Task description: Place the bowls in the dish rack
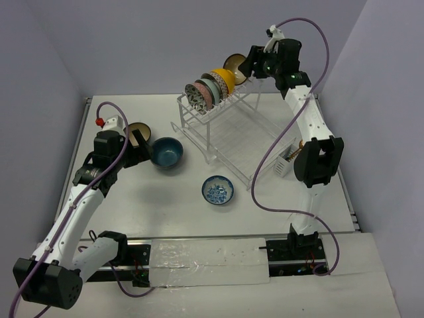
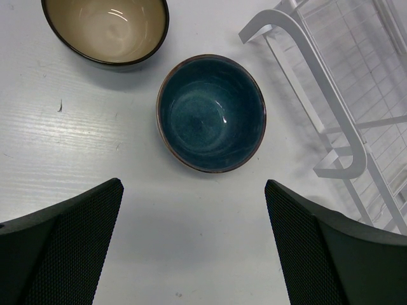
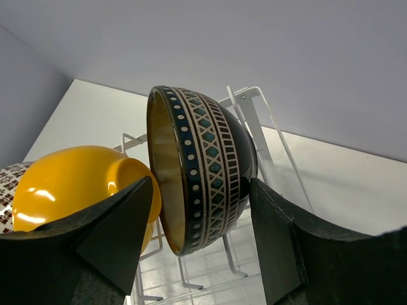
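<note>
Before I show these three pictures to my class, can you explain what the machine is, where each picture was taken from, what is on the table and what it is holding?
These are two robot arms bolted to the near edge of a white table. One picture looks down from above; the other two come from small cameras on each wrist, so the dark shapes at their edges are the arm's own fingers.

The job is loading bowls into the white dish rack. A row of bowls already stands on edge in its upper shelf. The right end effector sits around the last one, a patterned bowl beside a yellow bowl; its fingers look spread, and I cannot tell whether they touch it.

The left end effector is open and holds nothing, hovering by a dark blue bowl and a cream-lined bowl. A blue-patterned bowl also waits on the table.
</note>
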Motion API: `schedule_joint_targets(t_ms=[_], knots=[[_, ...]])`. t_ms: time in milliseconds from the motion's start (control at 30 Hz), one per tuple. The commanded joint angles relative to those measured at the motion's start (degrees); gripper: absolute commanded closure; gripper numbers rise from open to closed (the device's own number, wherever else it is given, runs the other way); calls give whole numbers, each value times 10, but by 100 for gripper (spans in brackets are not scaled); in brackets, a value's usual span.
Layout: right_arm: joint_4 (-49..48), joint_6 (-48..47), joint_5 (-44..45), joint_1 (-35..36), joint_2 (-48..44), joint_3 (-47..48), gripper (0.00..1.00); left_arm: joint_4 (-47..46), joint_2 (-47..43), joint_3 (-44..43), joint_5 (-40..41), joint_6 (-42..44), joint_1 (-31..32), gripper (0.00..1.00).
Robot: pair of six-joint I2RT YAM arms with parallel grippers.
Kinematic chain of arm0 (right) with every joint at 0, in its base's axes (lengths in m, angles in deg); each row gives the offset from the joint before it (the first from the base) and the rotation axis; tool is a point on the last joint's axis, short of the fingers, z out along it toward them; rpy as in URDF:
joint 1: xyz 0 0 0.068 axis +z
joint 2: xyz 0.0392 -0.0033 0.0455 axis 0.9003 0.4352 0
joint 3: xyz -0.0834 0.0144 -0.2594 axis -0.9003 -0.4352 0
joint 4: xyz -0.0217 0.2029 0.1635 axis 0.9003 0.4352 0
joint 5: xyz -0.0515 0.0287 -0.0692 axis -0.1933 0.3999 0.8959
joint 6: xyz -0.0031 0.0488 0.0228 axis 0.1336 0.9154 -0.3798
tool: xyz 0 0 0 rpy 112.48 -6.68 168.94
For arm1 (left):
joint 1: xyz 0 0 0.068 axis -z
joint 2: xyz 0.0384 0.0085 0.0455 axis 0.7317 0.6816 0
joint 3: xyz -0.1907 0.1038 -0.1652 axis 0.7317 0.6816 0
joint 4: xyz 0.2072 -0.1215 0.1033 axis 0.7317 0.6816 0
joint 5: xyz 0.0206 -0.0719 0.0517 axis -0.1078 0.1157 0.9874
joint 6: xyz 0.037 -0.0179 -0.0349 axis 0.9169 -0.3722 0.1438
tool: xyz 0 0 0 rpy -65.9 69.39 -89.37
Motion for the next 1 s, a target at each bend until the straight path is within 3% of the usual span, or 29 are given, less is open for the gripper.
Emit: schedule_joint_targets(t_ms=[0,333,967], knots=[[-23,-1,-35,-2,12,35,31,-18,0,3,-8,7,-3,1],[-30,-18,-102,-1,15,39,41,-19,0,4,-7,9,-3,1],[-64,-111,-123,14,-60,-48,56,-22,-3,4,-12,9,-3,2]])
